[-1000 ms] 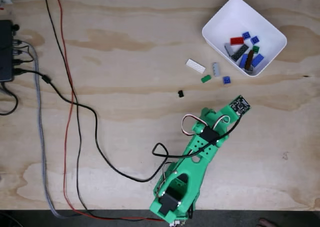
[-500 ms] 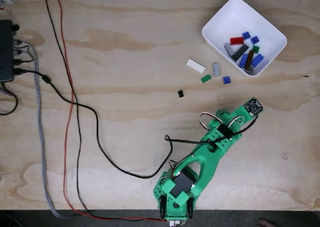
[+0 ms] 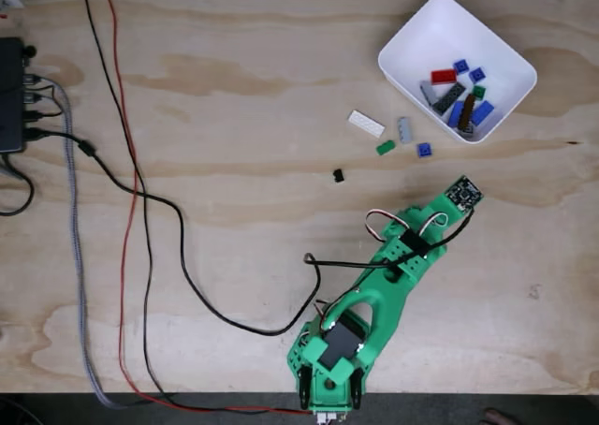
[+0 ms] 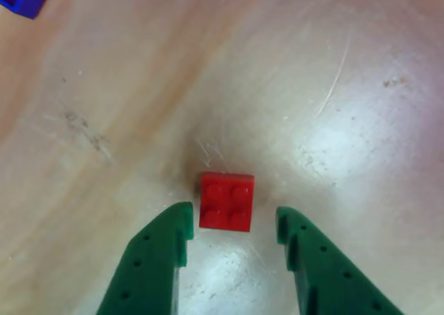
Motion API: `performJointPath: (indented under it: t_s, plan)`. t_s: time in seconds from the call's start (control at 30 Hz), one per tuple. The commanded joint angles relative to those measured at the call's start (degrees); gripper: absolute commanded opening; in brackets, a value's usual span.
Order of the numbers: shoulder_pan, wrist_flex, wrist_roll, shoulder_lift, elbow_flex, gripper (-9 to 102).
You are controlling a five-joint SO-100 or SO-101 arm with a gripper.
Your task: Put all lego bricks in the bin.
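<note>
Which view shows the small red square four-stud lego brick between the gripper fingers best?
The other view: the small red square four-stud lego brick lies flat on the wood between the open green gripper fingers. In the fixed view the arm hides that spot.

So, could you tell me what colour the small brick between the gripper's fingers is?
Red. The brick shows best in the other view, between the open gripper.

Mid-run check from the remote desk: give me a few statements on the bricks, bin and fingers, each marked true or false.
1. The gripper is open, its fingers either side of a red brick. True.
2. That red brick is lifted off the table. False: it lies flat on it.
3. The bin already holds several bricks. True.
4. A white plate lies inside the bin. False: it lies on the table outside.
</note>
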Motion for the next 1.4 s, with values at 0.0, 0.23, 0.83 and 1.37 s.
performJointPath:
  t_s: [0.0,0.23,0.83,1.37]
  plan:
    - [0.44,-1.05,-1.23,1.58,0.35,14]
    - [0.79,-2.9,-1.67,-1.93,-0.53,4]
    - [-1.67,7.56,4.75,1.05,-16.61,0]
    - [6.15,7.91,-4.04,0.35,-12.66,31]
